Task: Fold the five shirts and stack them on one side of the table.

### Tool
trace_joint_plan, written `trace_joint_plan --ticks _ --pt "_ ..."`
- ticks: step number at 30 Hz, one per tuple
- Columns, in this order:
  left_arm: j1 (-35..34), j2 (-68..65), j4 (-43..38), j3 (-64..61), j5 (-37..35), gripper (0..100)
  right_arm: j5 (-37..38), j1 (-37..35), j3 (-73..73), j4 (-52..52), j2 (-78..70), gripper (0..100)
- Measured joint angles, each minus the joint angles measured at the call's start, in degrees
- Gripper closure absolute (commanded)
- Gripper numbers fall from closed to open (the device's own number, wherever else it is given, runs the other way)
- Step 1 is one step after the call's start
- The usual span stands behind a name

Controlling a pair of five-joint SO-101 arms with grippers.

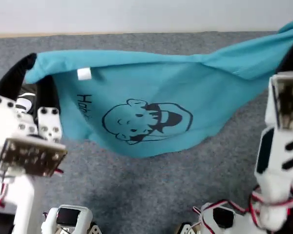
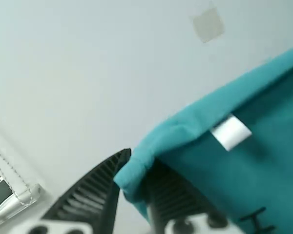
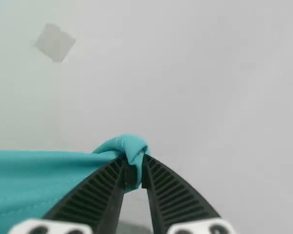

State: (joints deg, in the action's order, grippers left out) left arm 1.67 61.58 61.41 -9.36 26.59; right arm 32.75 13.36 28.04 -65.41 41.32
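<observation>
Jaws pinched shut on teal shirt (image 1: 151, 87) corners, left gripper (image 2: 136, 166) and right gripper (image 3: 133, 165); cloth stretched above table (image 1: 136, 195). Risk: small bunched grip slipping under tension, corner dropped.

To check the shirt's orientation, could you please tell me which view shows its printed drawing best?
The high view: the whole drawing faces the camera on the raised teal shirt. The left wrist view catches a few dark strokes; the right wrist view, a plain pinched corner.

Shirt (image 1: 210, 92): dark lettering (image 1: 84, 106), left-centre of frame, beside cartoon-face print (image 1: 146, 122); not legible. White tag (image 1: 84, 74), upper left: no readable text.
</observation>
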Motion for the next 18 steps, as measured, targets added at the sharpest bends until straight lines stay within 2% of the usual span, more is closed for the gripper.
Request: trace_joint_plan --ticks 9,18 --pt "0.0 4.48 8.0 0.0 0.18 100 8.35 0.35 0.09 9.85 0.97 98.7" --pt "-7.21 5.63 7.91 4.48 0.18 100 10.11 0.35 0.44 13.36 2.9 98.7"
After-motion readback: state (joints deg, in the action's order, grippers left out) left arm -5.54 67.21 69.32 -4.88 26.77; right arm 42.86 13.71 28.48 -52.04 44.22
